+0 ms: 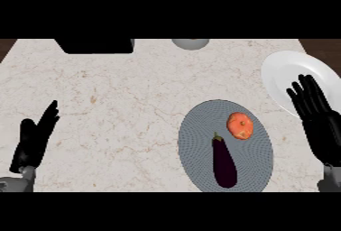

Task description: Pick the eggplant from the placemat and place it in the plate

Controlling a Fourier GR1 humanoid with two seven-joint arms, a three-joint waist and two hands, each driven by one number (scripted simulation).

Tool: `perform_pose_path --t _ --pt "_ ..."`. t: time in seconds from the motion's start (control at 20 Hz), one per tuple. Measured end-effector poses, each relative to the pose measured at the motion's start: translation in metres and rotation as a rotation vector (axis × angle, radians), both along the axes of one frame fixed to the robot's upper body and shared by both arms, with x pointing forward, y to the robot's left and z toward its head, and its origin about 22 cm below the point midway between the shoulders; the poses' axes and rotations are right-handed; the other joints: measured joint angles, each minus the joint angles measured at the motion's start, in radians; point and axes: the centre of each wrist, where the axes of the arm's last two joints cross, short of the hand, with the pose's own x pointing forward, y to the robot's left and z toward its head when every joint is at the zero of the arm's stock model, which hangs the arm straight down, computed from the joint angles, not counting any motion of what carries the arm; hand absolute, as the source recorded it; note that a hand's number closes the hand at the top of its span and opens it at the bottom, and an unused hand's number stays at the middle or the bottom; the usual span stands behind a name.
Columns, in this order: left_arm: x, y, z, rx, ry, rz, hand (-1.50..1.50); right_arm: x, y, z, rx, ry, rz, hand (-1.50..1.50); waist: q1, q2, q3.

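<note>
On the grey oval placemat point(200, 135), toward the right of the pale marble table point(120, 99), lies the dark purple eggplant point(223, 162), stem end pointing away from the robot, with a round orange fruit point(240, 125) just beside its stem. The right hand point(316, 113), fingers straight and holding nothing, shows over the near edge of the white round plate point(286, 67), to the right of the eggplant and apart from it. The left hand point(34, 140) rests open near the left edge, well apart from everything.
</note>
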Motion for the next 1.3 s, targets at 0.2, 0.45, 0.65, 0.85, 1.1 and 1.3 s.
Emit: perform_pose_path --t 0.2,0.45,0.65,0.85,1.1,1.3 --pt "0.005 -0.010 0.001 -0.041 -0.091 -0.071 0.00 0.012 0.043 -0.004 -0.032 0.086 -0.018 1.50 0.030 0.013 0.014" --pt "0.015 -0.034 0.007 -0.100 -0.181 -0.158 0.00 0.023 0.063 -0.015 -0.341 0.132 -0.135 -1.50 0.051 0.017 0.006" --pt "0.012 -0.041 0.001 -0.140 -0.204 -0.187 0.00 0.012 0.118 -0.042 -0.397 0.083 -0.285 -1.50 0.045 0.018 0.016" --pt "0.005 -0.035 -0.004 -0.160 -0.222 -0.192 0.00 -0.009 0.175 -0.067 -0.475 0.028 -0.343 -1.50 0.039 0.016 0.020" --pt "-0.001 -0.031 -0.012 -0.171 -0.229 -0.177 0.00 -0.036 0.197 -0.067 -0.587 -0.003 -0.428 -1.50 0.018 0.013 0.022" --pt "-0.010 -0.030 -0.016 -0.172 -0.227 -0.177 0.00 -0.049 0.199 -0.056 -0.712 0.054 -0.469 -1.50 0.012 0.011 0.022"
